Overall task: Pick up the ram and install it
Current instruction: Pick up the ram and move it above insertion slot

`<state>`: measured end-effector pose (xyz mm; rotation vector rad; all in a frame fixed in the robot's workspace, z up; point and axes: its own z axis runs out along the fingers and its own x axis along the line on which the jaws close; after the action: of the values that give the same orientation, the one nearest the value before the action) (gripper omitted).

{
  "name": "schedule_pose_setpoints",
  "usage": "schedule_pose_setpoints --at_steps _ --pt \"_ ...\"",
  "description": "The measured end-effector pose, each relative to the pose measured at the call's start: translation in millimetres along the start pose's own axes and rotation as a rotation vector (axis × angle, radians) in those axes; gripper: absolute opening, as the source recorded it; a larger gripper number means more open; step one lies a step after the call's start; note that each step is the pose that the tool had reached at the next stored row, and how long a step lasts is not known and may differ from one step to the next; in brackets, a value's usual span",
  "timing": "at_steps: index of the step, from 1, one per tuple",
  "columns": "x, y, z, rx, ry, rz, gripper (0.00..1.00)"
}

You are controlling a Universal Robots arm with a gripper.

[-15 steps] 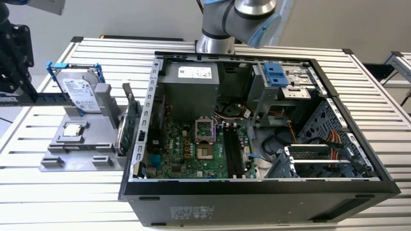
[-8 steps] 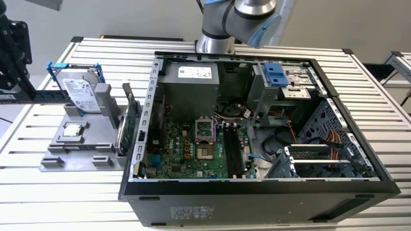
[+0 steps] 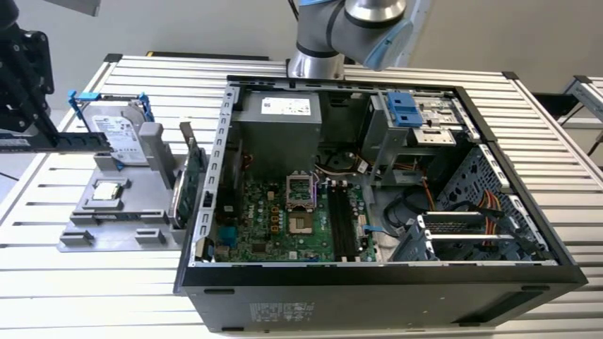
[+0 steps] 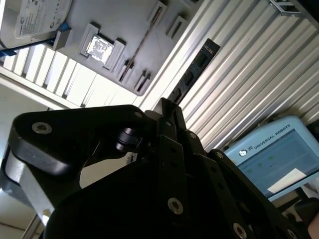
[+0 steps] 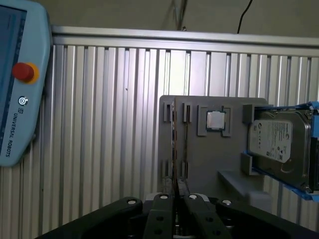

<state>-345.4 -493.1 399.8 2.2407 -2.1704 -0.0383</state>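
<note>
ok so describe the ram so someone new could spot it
Find the open computer case, then the grey parts tray at the exterior view's left of it. Further left, the black tool grips the ram: a long, thin dark stick held in the air, unlike the green card standing in the tray.

Bright light glares white off the ribbed surface (image 3: 56,282) at the exterior view's left. The computer case (image 3: 311,307) is shadowed inside. In both wrist views the jaws are backlit, near black.
</note>
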Motion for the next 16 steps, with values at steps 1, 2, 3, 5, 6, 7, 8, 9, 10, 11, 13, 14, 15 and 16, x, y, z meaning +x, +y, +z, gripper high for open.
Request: schedule_pose_setpoints --at_steps 1,2,3,5,6,7,8,9,10,11,13,14,15,16 --pt "0.1 -2.0 -0.1 -0.0003 0.0000 0.000 0.00" --pt "0.1 -4.3 -0.2 -0.0006 0.0000 0.000 0.00" --pt "0.2 -6.7 -0.2 -0.0008 0.0000 0.000 0.00" --pt "0.4 -11.5 -0.4 -0.0011 0.0000 0.000 0.00" --pt "0.4 -13.9 -0.5 -0.0011 -0.0001 0.000 0.00" --pt "0.5 -16.1 -0.6 -0.0012 0.0000 0.000 0.00" --pt "0.6 -18.4 -0.7 -0.0013 0.0000 0.000 0.00" --pt "0.6 -20.6 -0.7 -0.0013 0.0000 0.000 0.00" --pt "0.7 -22.4 -0.7 -0.0012 -0.0001 0.000 0.00" --pt "0.8 -24.1 -0.8 -0.0012 -0.0001 0.000 0.00" --pt "0.9 -27.2 -0.9 -0.0013 -0.0001 0.000 0.00" --pt "0.9 -28.8 -0.9 -0.0013 -0.0001 0.000 0.00" --pt "1.0 -30.3 -1.0 -0.0013 0.0000 0.000 0.00" --pt "1.0 -31.8 -1.1 -0.0013 -0.0001 0.000 0.00"
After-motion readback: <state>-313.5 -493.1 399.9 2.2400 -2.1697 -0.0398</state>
